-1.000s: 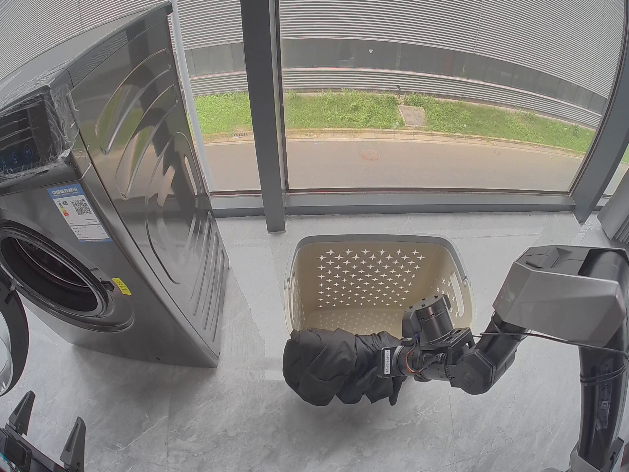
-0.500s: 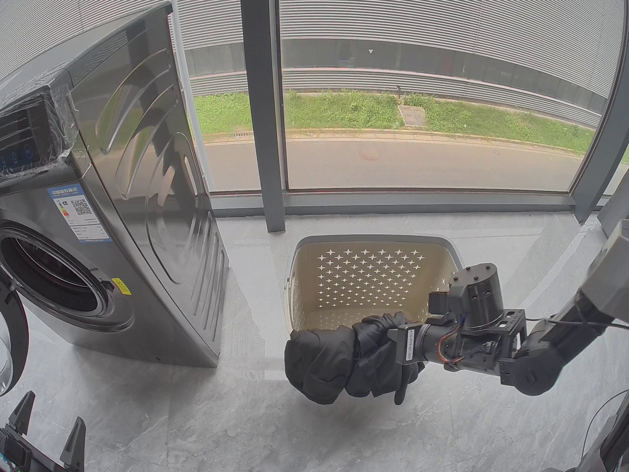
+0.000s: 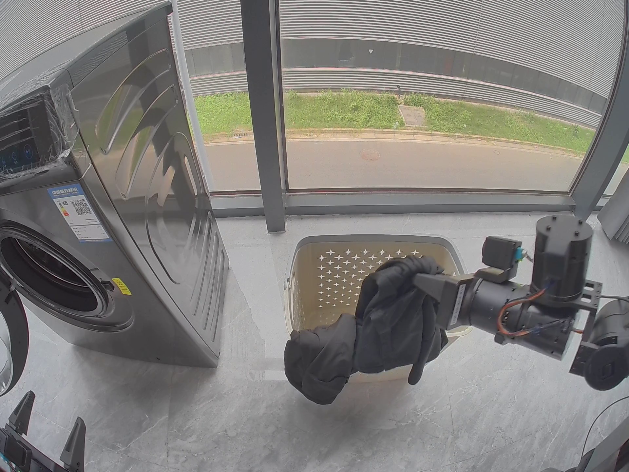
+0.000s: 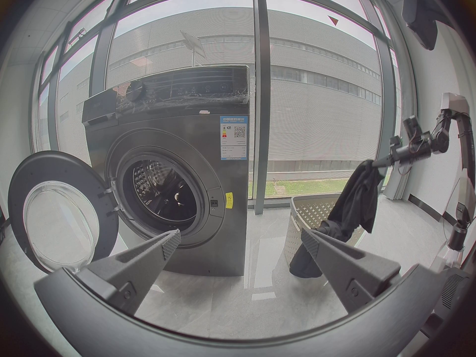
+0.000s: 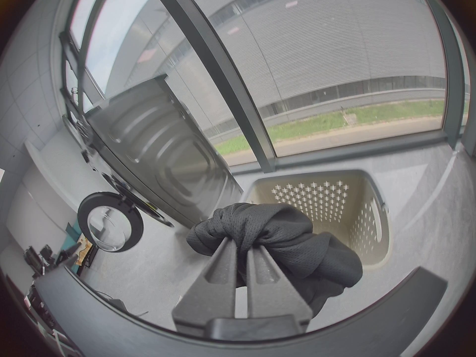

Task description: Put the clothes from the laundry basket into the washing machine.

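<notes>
Right wrist view shows the right hand point(image 5: 241, 246) pinched on black clothes point(image 5: 290, 239); left hand point(image 4: 239, 235) gapes.

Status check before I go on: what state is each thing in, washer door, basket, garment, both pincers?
washer door: swung wide open.
basket: upright on the floor.
garment: lifted at one end, the other end hanging free above the basket.
right pincer: shut on the garment.
left pincer: open, holding nothing.
</notes>
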Robot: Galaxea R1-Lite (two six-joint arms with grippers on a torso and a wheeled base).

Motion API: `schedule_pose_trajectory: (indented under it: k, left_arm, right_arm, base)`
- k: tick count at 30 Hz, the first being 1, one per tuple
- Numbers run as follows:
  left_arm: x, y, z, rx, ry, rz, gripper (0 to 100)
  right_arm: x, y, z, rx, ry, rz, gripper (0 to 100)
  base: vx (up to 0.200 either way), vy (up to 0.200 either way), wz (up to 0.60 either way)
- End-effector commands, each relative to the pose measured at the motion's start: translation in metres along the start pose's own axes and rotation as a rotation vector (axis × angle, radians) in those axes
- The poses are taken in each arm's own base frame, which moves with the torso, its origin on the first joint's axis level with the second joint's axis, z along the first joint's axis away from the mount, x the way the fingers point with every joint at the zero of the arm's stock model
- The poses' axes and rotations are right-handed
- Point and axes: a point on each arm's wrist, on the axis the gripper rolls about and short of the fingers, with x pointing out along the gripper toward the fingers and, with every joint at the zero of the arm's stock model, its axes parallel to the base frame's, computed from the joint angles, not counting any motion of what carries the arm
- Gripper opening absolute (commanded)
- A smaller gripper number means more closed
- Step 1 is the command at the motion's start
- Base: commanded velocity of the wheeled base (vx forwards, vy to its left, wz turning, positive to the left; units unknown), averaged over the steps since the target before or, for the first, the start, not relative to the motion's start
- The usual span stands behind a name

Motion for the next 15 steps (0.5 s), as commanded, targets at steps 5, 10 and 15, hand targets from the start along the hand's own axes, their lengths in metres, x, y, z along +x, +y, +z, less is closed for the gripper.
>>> schedule_pose_trajectory:
  k: [5, 10, 15]
  left_arm:
    - [0.0, 0.0, -0.005, 0.001, 0.002, 0.0, 100]
    - [0.0, 0.0, -0.005, 0.001, 0.002, 0.0, 100]
    - [0.0, 0.0, -0.005, 0.0, 0.002, 0.0, 100]
  right_arm:
    - [-0.053, 0.007, 0.043, -0.059, -0.218, 0.043, 0]
    - [-0.066, 0.007, 0.049, -0.105, -0.266, 0.045, 0]
    - [-0.067, 0.006, 0.047, -0.194, -0.296, 0.043, 0]
  base:
    - [0.0, 0.0, 0.0]
    - [0.0, 0.0, 0.0]
    - [0.0, 0.0, 0.0]
